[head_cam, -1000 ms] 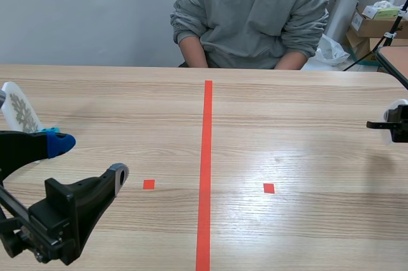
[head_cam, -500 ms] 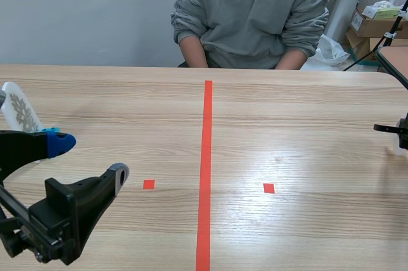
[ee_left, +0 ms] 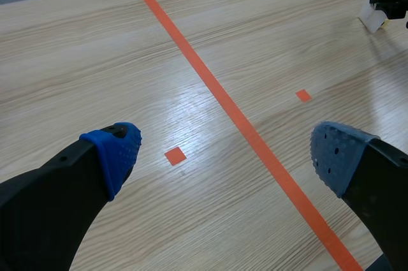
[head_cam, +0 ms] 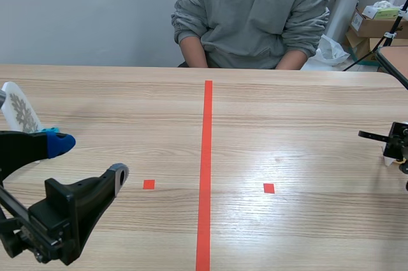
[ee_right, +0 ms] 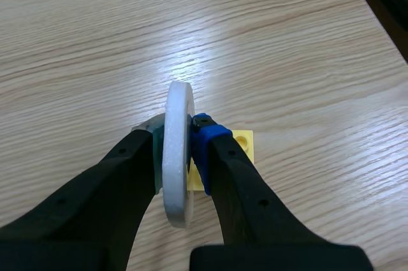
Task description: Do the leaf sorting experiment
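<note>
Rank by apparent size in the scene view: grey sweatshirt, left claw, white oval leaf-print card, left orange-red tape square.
1. grey sweatshirt
2. left claw, inflated by nearness to the camera
3. white oval leaf-print card, partly hidden
4. left orange-red tape square

A pale wooden tabletop (head_cam: 306, 111) with long grain takes up most of the room in view, and soft overhead light glints off its varnish near the middle. Behind it stands a plain grey-blue wall (head_cam: 83, 16). In the far right corner are cardboard boxes (head_cam: 376, 25), a white pedestal (head_cam: 349, 3) and a crumpled white bag (head_cam: 331, 51).
</note>
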`<action>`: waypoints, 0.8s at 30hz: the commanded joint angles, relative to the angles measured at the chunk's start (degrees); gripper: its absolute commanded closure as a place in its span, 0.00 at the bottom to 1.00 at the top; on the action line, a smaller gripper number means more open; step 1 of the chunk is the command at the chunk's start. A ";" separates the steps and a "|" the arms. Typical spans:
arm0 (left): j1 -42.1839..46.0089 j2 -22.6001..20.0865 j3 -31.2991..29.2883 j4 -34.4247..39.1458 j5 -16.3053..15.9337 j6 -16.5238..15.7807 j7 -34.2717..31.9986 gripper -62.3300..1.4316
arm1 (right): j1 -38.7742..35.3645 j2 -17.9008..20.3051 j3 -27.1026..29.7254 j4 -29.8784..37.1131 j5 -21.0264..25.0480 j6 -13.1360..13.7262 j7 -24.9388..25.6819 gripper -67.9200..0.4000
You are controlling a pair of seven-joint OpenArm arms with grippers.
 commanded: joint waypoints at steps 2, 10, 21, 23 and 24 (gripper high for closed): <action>0.61 0.26 -0.04 1.29 -0.20 0.04 -0.76 0.09 | 0.11 0.68 0.55 0.61 -0.81 -0.09 2.12 0.79; 0.61 0.26 -0.04 1.29 -0.20 0.04 -0.76 0.09 | -0.26 0.68 0.55 0.70 -0.66 -0.04 5.51 0.49; 0.61 0.26 -0.04 1.29 -0.20 0.04 -0.74 0.09 | -0.46 0.96 0.55 1.53 -0.13 3.69 5.73 0.16; 0.61 0.26 -0.04 1.29 -0.20 0.04 -0.74 0.09 | -1.14 1.29 0.55 2.36 -0.15 5.22 5.62 0.07; 0.61 0.26 -0.04 1.29 -0.20 0.04 -0.74 0.09 | -1.55 1.46 0.55 3.10 -0.15 5.84 5.60 0.02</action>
